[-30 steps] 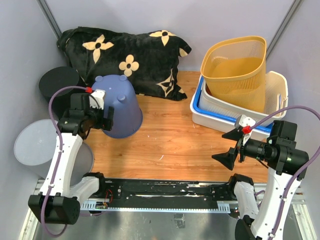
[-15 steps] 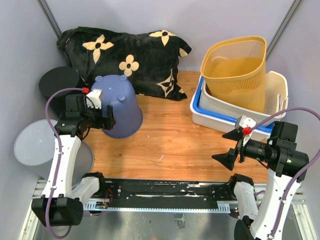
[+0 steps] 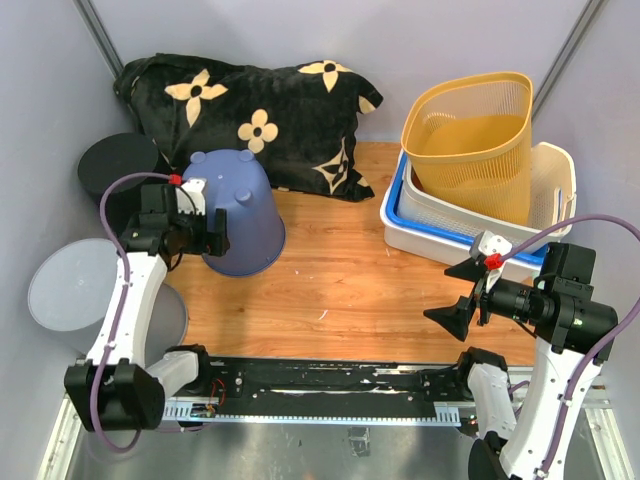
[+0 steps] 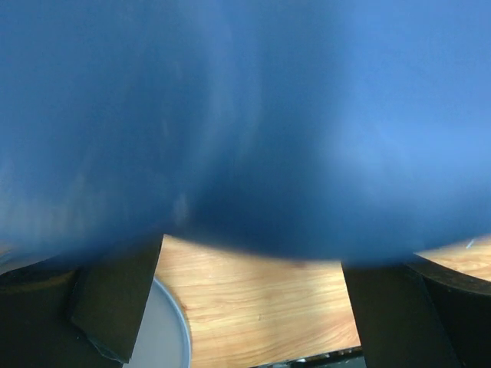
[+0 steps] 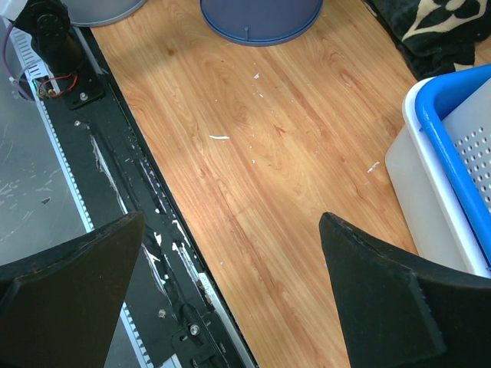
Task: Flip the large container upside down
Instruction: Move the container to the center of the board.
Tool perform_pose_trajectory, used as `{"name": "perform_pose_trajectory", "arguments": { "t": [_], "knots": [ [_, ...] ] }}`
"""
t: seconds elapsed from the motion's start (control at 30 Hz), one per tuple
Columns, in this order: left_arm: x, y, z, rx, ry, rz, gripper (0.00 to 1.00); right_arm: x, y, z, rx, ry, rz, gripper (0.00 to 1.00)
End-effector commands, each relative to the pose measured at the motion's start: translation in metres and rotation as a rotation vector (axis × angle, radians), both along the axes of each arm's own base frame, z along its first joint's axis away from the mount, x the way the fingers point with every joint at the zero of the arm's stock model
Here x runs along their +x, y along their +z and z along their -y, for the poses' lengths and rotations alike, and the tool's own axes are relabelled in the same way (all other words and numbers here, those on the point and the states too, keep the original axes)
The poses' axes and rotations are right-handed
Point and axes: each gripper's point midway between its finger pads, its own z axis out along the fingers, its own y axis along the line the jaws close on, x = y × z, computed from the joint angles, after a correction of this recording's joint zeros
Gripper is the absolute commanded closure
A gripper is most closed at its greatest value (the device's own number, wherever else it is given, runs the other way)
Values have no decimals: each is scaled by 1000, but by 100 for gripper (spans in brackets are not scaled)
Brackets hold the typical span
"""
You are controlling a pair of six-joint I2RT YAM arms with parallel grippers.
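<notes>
Easing the left hand (image 3: 208,235), jaws spread wide beside the wall of the large container (image 3: 238,205), straight back without nudging looks wisest, as it appears already mouth-down on the counter (image 3: 350,270), far from the open right hand (image 3: 455,292).

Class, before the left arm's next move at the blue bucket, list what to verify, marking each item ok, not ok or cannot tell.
1. The blue bucket stands rim down on the table, base up: ok.
2. The left gripper is open: ok.
3. The left fingers are clear of the bucket wall: cannot tell.
4. The right gripper is open, far from the bucket: ok.
5. Room behind the bucket: not ok, the black pillow lies close.
</notes>
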Motion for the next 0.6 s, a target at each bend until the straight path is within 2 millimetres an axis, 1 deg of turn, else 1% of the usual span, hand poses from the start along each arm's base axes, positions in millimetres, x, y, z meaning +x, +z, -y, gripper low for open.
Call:
{"name": "perform_pose_trajectory", "arguments": {
  "t": [0.0,0.07,0.1,0.2,0.3,0.37,0.47,0.57],
  "knots": [
    [27,5,-5,107,27,-1,1,2,1,0,28,-17,-17,0],
    [36,6,0,206,25,-5,1,4,0,1,27,-25,-21,0],
    [41,7,-2,240,37,-4,1,4,0,1,27,-29,-22,0],
    [54,15,-7,276,67,5,1,5,0,2,25,-38,-14,0],
    [65,27,-17,321,116,25,1,4,0,2,22,-44,-8,0],
    [70,38,-27,362,160,52,1,4,1,2,23,-44,-7,0],
    [73,61,-46,442,234,112,1,5,0,2,25,-43,-13,0],
    [67,91,-69,547,328,181,1,5,0,2,26,-43,-15,0]
  ]
}}
